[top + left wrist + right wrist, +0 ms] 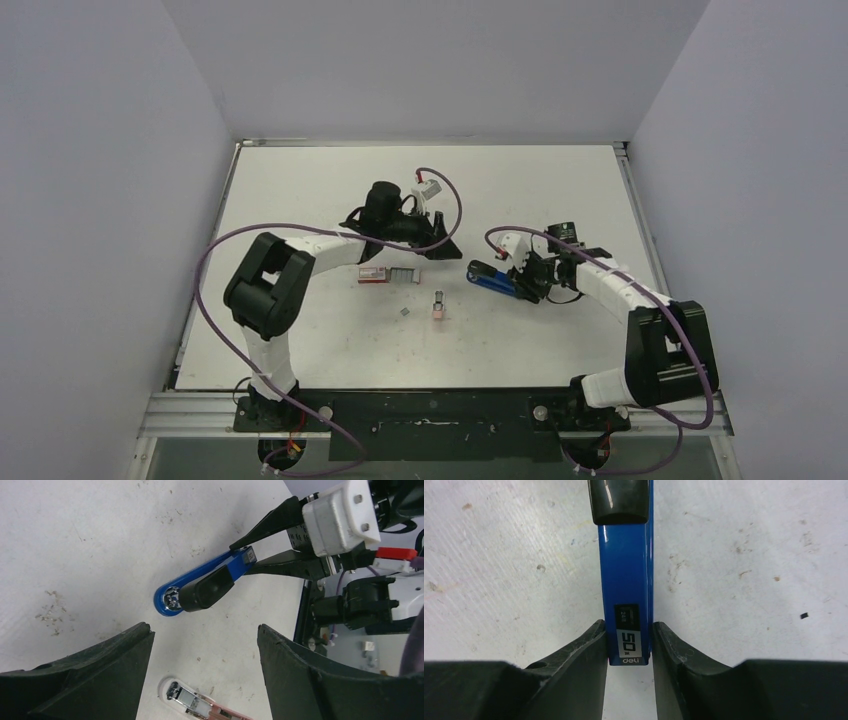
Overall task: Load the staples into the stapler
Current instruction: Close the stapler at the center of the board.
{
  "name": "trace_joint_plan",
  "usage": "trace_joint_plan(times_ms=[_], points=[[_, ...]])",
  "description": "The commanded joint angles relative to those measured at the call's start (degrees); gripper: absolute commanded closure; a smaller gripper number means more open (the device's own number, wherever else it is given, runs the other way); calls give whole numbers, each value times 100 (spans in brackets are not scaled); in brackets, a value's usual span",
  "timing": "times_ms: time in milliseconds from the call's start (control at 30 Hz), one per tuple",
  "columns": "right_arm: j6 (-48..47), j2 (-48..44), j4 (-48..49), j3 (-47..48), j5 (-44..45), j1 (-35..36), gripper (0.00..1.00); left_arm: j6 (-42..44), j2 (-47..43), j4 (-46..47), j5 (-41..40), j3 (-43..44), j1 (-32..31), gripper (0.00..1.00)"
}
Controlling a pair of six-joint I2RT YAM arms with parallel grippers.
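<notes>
The right gripper (629, 630) is clamped on both sides of the labelled end of the blue stapler (626, 575), which lies on the table (320, 190) right of centre, with the staples (403, 273) and their box (372, 274) at its 9 o'clock and the left gripper (444, 246), spread wide and empty, at its 10 o'clock.

Blue stapler (626, 580) with black end, red-and-white staples box (372, 275), white table (330, 180).
</notes>
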Motion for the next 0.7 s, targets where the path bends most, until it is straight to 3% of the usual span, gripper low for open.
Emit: trace_joint_plan(times_ms=[0, 333, 667], points=[[280, -269, 619, 167, -433, -5, 95, -935, 199, 280, 140, 423, -33, 25], [274, 219, 569, 343, -439, -8, 92, -1288, 526, 70, 45, 808, -44, 25], [390, 1010, 542, 665, -158, 267, 55, -983, 341, -130, -81, 788, -44, 24]])
